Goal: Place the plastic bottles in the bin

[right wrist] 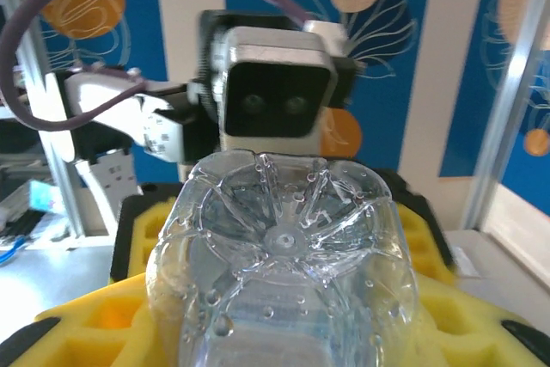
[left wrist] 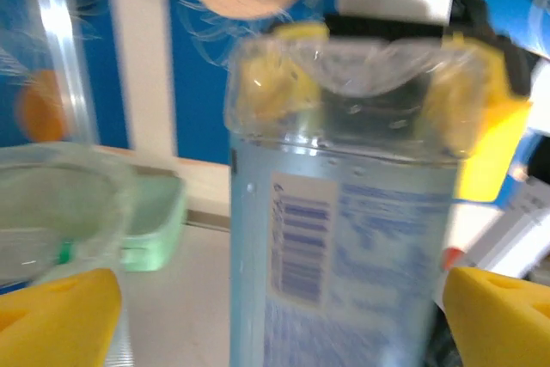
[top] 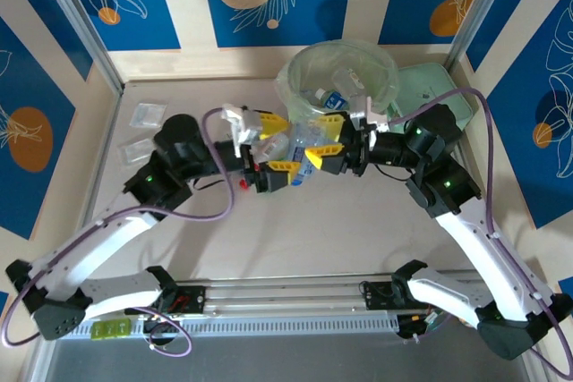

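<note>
Right up against the right wrist camera is the ribbed base of a clear plastic bottle, beaded with droplets inside. From above, the bottle hangs over the middle of the table, lying roughly level between the two arms and just on the near side of the bin.

The right gripper has its yellow fingers pressed onto the base end. The left gripper meets it from the other side. In its own wrist view the left gripper stands spread, one finger at the bottle's edge and the other clear of it, so it looks unclenched.

The bin stands at the far edge, right of centre, with a blue-labelled bottle inside. A pale-green lid lies beside it toward the far right corner. Two flat clear packets lie near the left edge.
</note>
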